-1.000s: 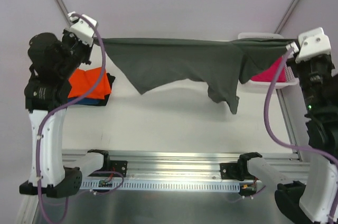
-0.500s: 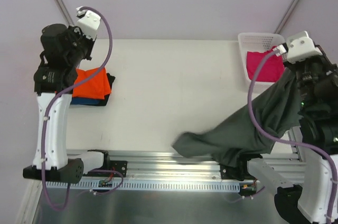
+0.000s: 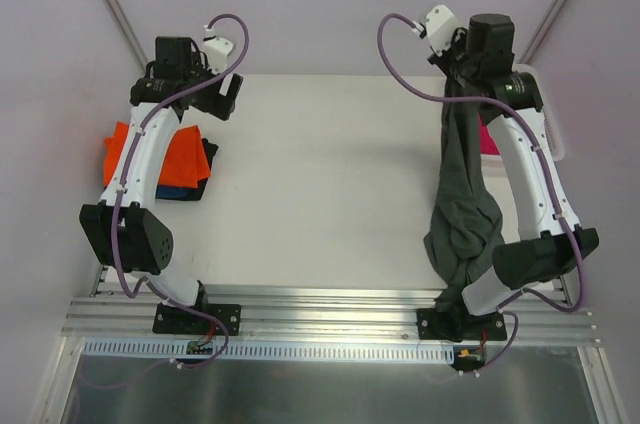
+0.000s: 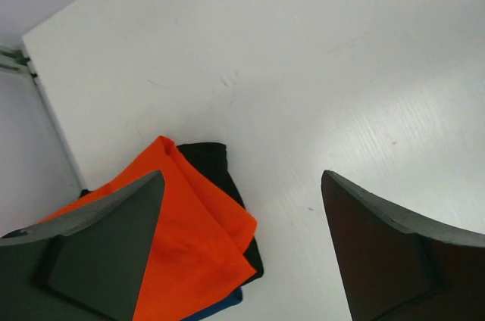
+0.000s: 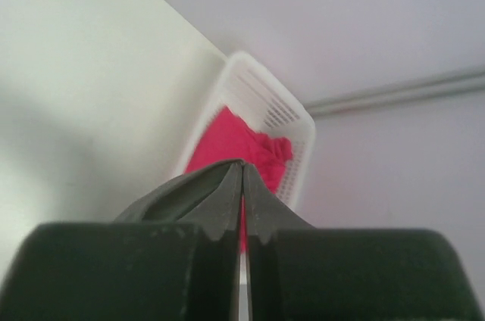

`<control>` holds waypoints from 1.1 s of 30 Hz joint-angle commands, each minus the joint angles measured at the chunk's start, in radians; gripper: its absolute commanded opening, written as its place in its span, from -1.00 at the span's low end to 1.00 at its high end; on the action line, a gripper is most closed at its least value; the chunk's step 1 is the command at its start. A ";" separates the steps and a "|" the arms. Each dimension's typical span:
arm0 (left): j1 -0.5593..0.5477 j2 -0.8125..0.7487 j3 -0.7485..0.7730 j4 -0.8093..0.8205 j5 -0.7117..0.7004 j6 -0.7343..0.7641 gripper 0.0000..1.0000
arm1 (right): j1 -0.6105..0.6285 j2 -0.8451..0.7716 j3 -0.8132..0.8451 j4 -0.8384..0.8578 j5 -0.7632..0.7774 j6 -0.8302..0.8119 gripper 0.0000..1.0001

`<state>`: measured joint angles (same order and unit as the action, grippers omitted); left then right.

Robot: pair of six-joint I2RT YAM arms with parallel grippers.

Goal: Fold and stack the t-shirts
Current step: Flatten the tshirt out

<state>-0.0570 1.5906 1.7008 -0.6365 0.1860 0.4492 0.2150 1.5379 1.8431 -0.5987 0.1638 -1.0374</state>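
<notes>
The dark grey t-shirt (image 3: 460, 214) hangs in a long bunch from my right gripper (image 3: 458, 84), which is shut on its top edge above the table's right side; its lower end reaches the table near the front. In the right wrist view the jaws (image 5: 242, 163) are pressed together with grey cloth (image 5: 178, 194) beside them. My left gripper (image 3: 222, 94) stands open and empty at the far left. Its wrist view shows both fingers (image 4: 106, 245) spread above the folded stack: the orange t-shirt (image 4: 189, 238) on top, a dark one (image 4: 216, 166) and a blue one (image 4: 223, 304) beneath.
A white mesh basket (image 3: 550, 139) sits at the far right edge, partly behind the right arm, with the magenta t-shirt (image 5: 242, 135) in it. The folded stack (image 3: 165, 159) lies by the left edge. An aluminium rail (image 3: 320, 304) runs along the front.
The left gripper let go of the grey t-shirt, opened and swung over by the stack. The right gripper kept the shirt, which dropped from its stretched span and now hangs at the right.
</notes>
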 commanded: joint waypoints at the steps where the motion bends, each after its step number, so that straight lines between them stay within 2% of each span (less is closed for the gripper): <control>1: 0.017 0.025 0.019 0.017 0.086 -0.141 0.72 | 0.096 0.013 0.226 0.028 -0.131 0.088 -0.99; 5: 0.054 0.034 0.060 0.018 0.076 -0.263 0.84 | 0.188 0.056 0.401 0.014 -0.228 0.126 -0.99; 8: 0.083 -0.003 0.065 0.018 0.055 -0.265 0.88 | 0.257 0.048 0.432 0.051 -0.248 0.134 -0.99; 12: 0.083 -0.061 0.039 0.017 0.069 -0.254 0.86 | 0.287 0.009 0.345 0.106 -0.213 0.063 -0.99; 13: 0.083 -0.085 0.033 0.017 0.073 -0.259 0.85 | 0.279 -0.002 0.227 0.134 -0.205 0.027 -0.99; 16: 0.082 -0.122 0.010 0.017 0.082 -0.273 0.84 | 0.245 -0.007 0.090 0.220 -0.184 -0.015 -0.99; 21: 0.082 -0.156 0.003 0.018 0.027 -0.265 0.83 | 0.210 0.045 0.139 0.188 -0.081 -0.027 -0.99; 23: 0.083 -0.165 0.000 0.021 -0.028 -0.251 0.86 | 0.216 0.044 0.192 0.098 -0.076 -0.064 -0.99; 26: 0.105 -0.181 -0.003 0.029 -0.057 -0.257 0.90 | 0.231 -0.004 0.237 -0.014 -0.150 -0.003 -0.99; 27: 0.111 -0.184 -0.004 0.032 -0.065 -0.262 0.92 | 0.250 -0.021 0.237 -0.036 -0.253 0.011 -0.99; 28: 0.123 -0.188 -0.004 0.035 -0.071 -0.265 0.93 | 0.273 -0.048 0.235 -0.059 -0.280 0.017 -0.99; 30: 0.132 -0.193 0.000 0.043 -0.097 -0.279 0.93 | 0.351 -0.058 0.249 -0.064 -0.325 0.030 -0.99; 33: 0.151 -0.190 0.019 0.049 -0.111 -0.305 0.93 | 0.403 -0.012 0.329 -0.053 -0.374 0.062 -0.99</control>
<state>0.0757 1.4330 1.7016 -0.6235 0.1207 0.1837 0.5697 1.5524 2.0644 -0.6685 -0.0948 -1.0168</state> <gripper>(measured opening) 0.962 0.009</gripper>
